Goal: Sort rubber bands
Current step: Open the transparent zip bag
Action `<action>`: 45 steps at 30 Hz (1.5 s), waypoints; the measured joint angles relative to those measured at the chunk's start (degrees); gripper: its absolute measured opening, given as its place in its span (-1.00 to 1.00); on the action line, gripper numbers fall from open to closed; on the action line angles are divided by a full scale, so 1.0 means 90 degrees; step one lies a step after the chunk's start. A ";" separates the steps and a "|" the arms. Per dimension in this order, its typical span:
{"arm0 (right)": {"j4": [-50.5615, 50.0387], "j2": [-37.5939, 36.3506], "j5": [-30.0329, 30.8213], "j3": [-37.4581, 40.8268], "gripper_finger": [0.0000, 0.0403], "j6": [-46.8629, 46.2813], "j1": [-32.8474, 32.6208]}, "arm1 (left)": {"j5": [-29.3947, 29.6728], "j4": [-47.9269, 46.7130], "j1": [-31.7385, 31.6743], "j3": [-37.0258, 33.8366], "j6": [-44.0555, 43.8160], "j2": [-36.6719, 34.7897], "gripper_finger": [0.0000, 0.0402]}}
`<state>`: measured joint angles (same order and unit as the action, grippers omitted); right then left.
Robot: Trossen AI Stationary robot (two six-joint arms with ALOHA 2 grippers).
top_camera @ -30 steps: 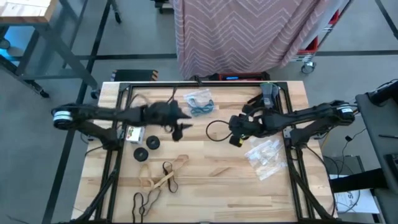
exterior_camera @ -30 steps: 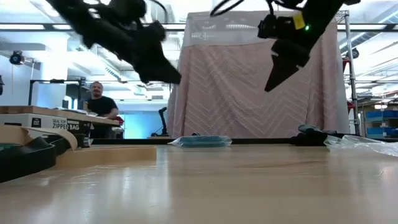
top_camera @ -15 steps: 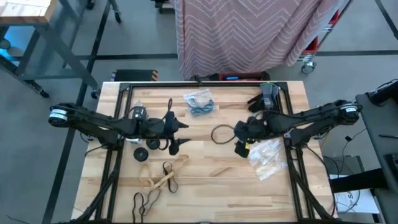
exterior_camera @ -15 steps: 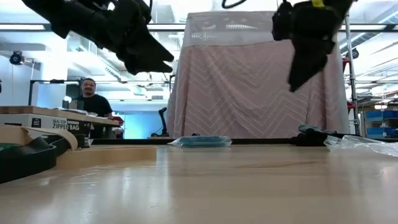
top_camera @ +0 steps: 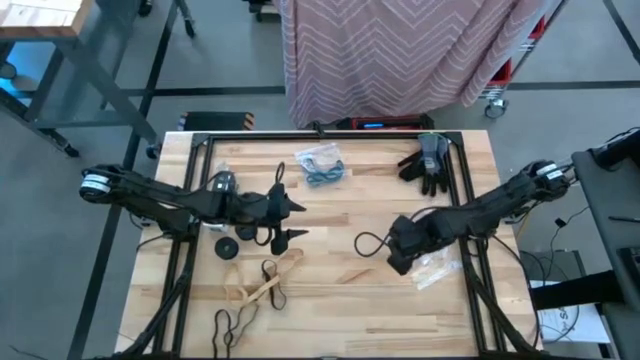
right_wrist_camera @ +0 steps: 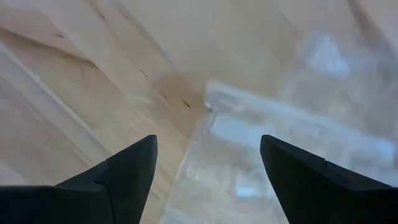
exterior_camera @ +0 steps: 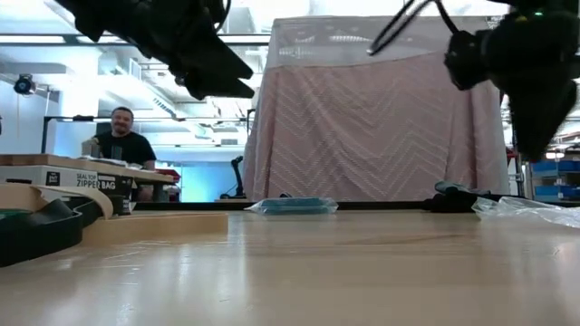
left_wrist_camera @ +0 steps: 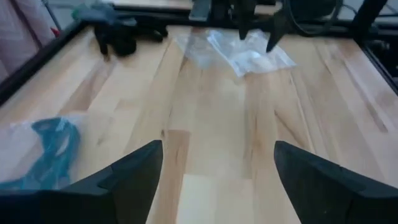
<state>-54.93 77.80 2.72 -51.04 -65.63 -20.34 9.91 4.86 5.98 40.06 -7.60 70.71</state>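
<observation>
Pale wood table (top_camera: 330, 300) carries tan and black rubber bands (top_camera: 262, 285) near its front-left. Left gripper (top_camera: 288, 220) hovers just behind them, fingers apart and empty. Right gripper (top_camera: 398, 262) gapes, empty, over clear plastic bags (top_camera: 435, 265).

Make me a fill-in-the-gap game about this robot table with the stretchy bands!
1. Both arms' jaws are ____ and hold nothing.
2. The right gripper hangs over the clear plastic ____.
3. The bag near the table's far edge holds ____ rubber bands.
4. The dark work gloves lie at the far ____ corner of the table, seen from above.

Missing words: open; bag; blue; right
</observation>
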 joint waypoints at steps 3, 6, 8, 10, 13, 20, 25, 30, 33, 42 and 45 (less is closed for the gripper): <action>0.0198 0.0034 -0.0021 0.0223 0.45 -0.0585 -0.0211 | 0.0000 -0.0151 0.0060 -0.0007 -0.0038 0.0016 0.46; 0.0416 0.0114 -0.0019 0.0445 0.50 -0.0855 -0.0348 | 0.0000 -0.0172 0.0068 -0.0011 -0.0046 0.0045 0.44; 0.0460 0.0198 0.0015 0.0574 0.52 -0.1047 -0.0379 | 0.0000 -0.0186 0.0082 -0.0002 -0.0046 0.0045 0.42; 0.0432 0.0342 0.0033 0.0691 0.52 -0.1118 -0.0376 | 0.0001 -0.0165 0.0087 0.0007 -0.0046 0.0045 0.40; 0.0534 0.0623 0.0030 0.0781 0.51 -0.1141 -0.0378 | 0.0000 -0.0213 0.0087 -0.0004 -0.0046 0.0045 0.36; 0.1299 0.1310 -0.0054 0.0745 0.43 -0.0709 -0.0281 | 0.0005 -0.0178 0.0041 -0.0035 0.0056 0.0340 0.28; 0.1400 0.1494 -0.0172 0.0715 0.26 -0.0402 -0.0165 | 0.0010 -0.0013 0.0011 -0.0035 0.0125 0.0581 0.24; 0.1385 0.1413 -0.0184 0.0693 -0.19 -0.0252 -0.0111 | 0.0007 -0.0017 0.0014 -0.0035 0.0124 0.0659 0.19; 0.1356 0.1369 -0.0189 0.0543 -0.58 -0.0135 -0.0111 | 0.0007 0.0026 0.0014 -0.0035 0.0218 0.0657 0.15; 0.1376 0.1298 -0.0096 -0.0809 -0.92 0.0971 -0.0123 | -0.0377 0.0960 0.0321 -0.0052 0.1166 0.0678 0.02; 0.1376 0.1297 0.0087 -0.1282 -0.98 0.1650 -0.0123 | -0.0398 0.1275 0.0364 -0.0052 0.1251 0.0678 0.01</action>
<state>-42.54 89.47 3.50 -62.58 -50.78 -21.45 6.33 16.33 9.26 39.59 3.66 76.82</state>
